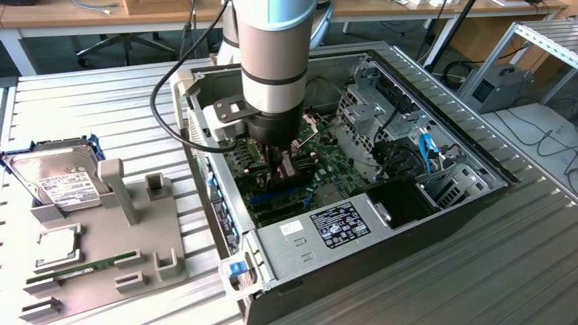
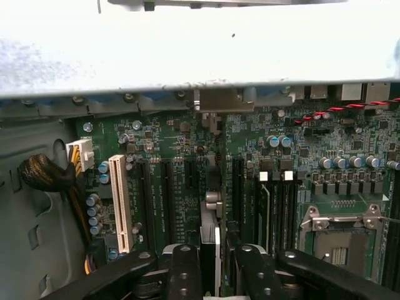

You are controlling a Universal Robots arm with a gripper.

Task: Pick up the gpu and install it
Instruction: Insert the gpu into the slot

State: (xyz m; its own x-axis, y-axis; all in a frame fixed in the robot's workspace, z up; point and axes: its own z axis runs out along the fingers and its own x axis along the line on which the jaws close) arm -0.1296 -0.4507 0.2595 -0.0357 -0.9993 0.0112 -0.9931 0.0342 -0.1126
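Jaws clamp gpu [image 2: 212, 244] edge-on, arm vertical inside case [image 1: 470, 196].

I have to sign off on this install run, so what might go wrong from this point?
1. The gripper holds the gpu edge-on above the motherboard. If the card is not lined up with the slot, it may land on the board rather than seat.
2. The cable bundle and the capacitors lie close by; a sideways slip could catch them.
3. The arm reaches deep into the computer case, so little room remains beside its walls.
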